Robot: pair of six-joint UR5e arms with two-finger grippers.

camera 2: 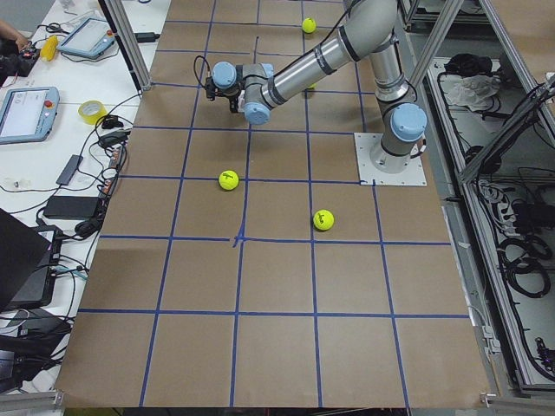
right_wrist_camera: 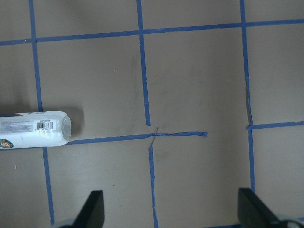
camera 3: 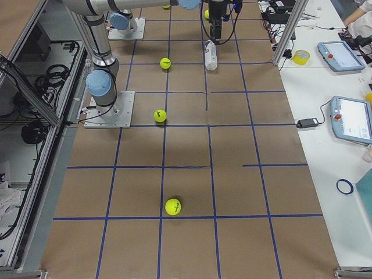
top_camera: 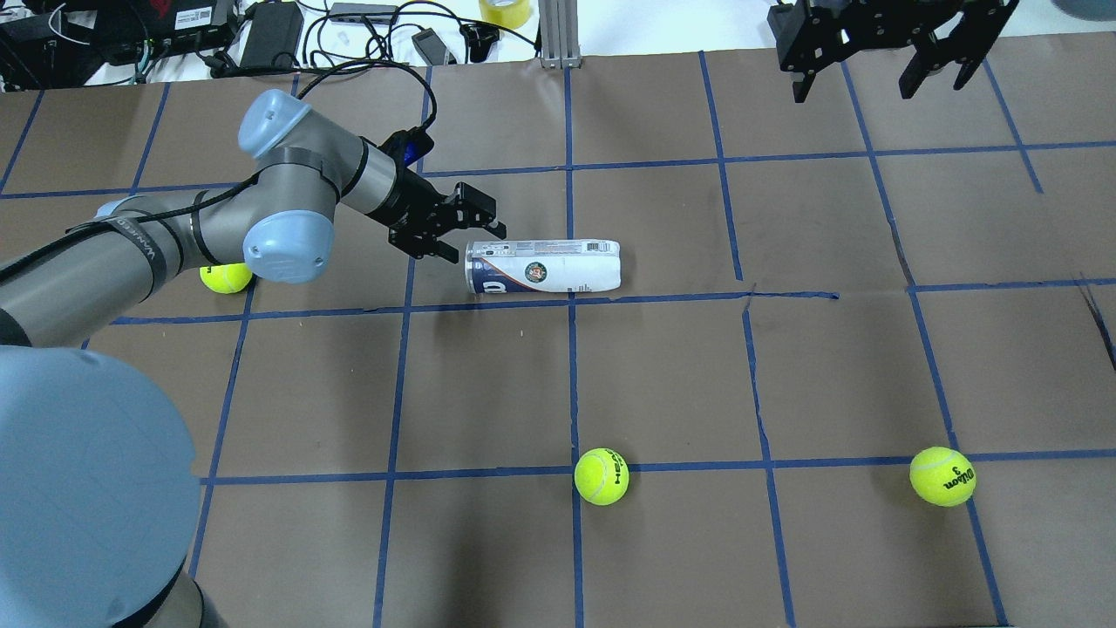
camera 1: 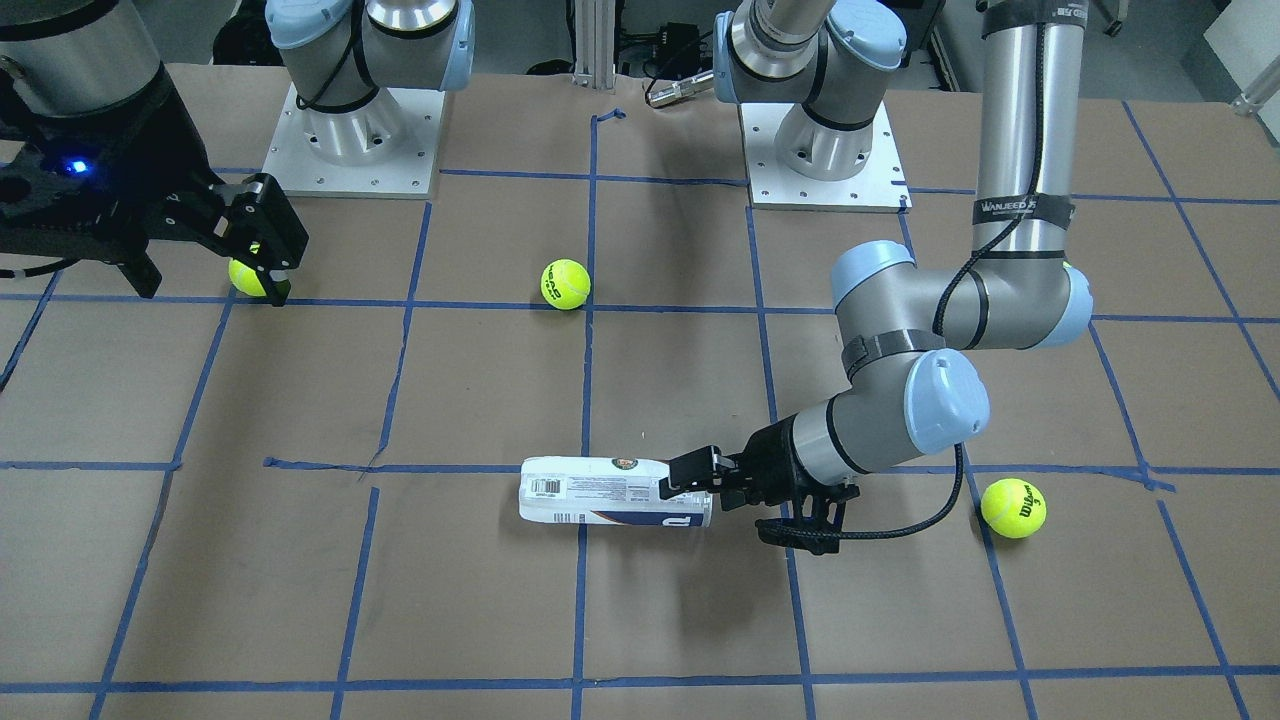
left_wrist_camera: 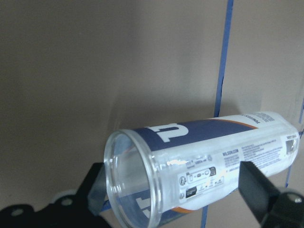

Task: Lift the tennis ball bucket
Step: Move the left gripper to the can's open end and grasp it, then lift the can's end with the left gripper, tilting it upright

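**A:** Surface and room, near to far?

**B:** The table [top_camera: 872, 375] is covered in brown paper and squared off by a blue tape grid [top_camera: 573, 375]. Nearest the robot in the overhead view lie two loose yellow-green tennis balls [top_camera: 602, 476], well apart, each at a tape line. Further out, a third ball [top_camera: 226, 277] sits partly tucked under the left arm's elbow. Beyond the far edge stands a white bench [camera 3: 325, 87]. On it are black cables [top_camera: 366, 17], a yellow tape roll [camera 3: 300, 56] and two grey-blue teach pendants [camera 3: 352, 119].

**A:** The can?

**B:** The slim clear-plastic tube can [top_camera: 545, 267] lies on its side mid-table, lengthwise along the table. It sits just beyond one tape line and crosses another. Its label is white with a navy band, a big white letter and a round emblem. A barcode sits near the rounded closed end. The clear open rim faces the left gripper.

**A:** Grippers?

**B:** The left gripper [left_wrist_camera: 175, 187] is spread, with one black finger [left_wrist_camera: 256, 187] on each side of the can's open end. I cannot tell whether the fingers touch it. The right gripper [right_wrist_camera: 173, 209] is spread wide, high over the far right of the table and well apart from the can.
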